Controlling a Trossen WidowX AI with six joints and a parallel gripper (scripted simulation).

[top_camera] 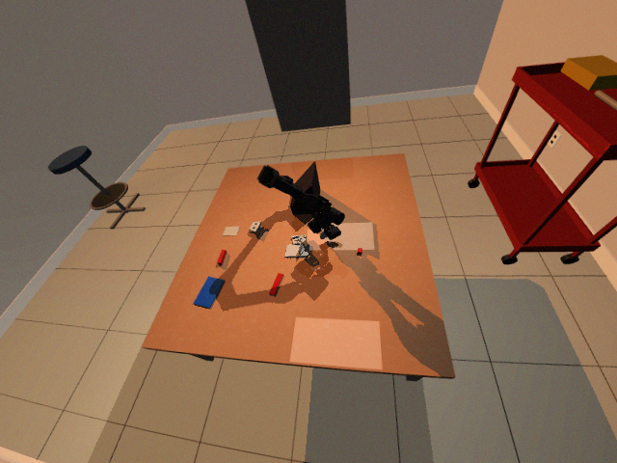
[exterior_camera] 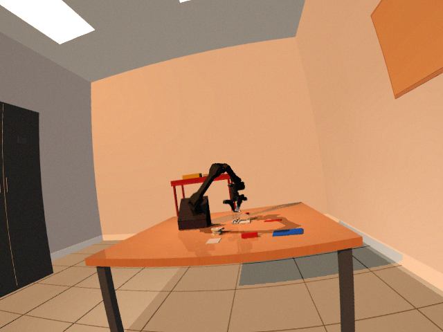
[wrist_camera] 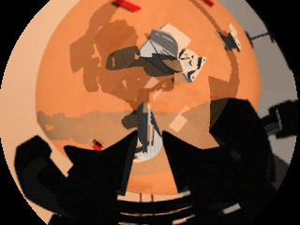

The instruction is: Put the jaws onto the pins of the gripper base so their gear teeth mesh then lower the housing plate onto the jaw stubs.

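My gripper (wrist_camera: 150, 132) (exterior_camera: 237, 207) is shut on a pale grey, ribbed jaw (wrist_camera: 151, 146) and holds it above the table. The jaw stands lengthwise between the fingertips. A white assembly with dark details (wrist_camera: 192, 65) (top_camera: 299, 239) lies beyond the gripper, with a pale flat plate (top_camera: 295, 251) against it. A grey ribbed piece (wrist_camera: 158, 43) lies by them in the wrist view; shadow hides how these parts join. A small white block with dark holes (top_camera: 254, 228) (exterior_camera: 217, 229), perhaps the housing plate, lies to the left in the top view. Pins and gear teeth are too small to tell.
On the table (top_camera: 348, 293) are two red bars (top_camera: 276, 285) (top_camera: 222, 258), a blue slab (top_camera: 208, 292), a small red cube (top_camera: 360, 251) (wrist_camera: 97, 146) and a white square (top_camera: 230, 231) (exterior_camera: 213, 241). A red cart (top_camera: 538, 199) stands beyond the table.
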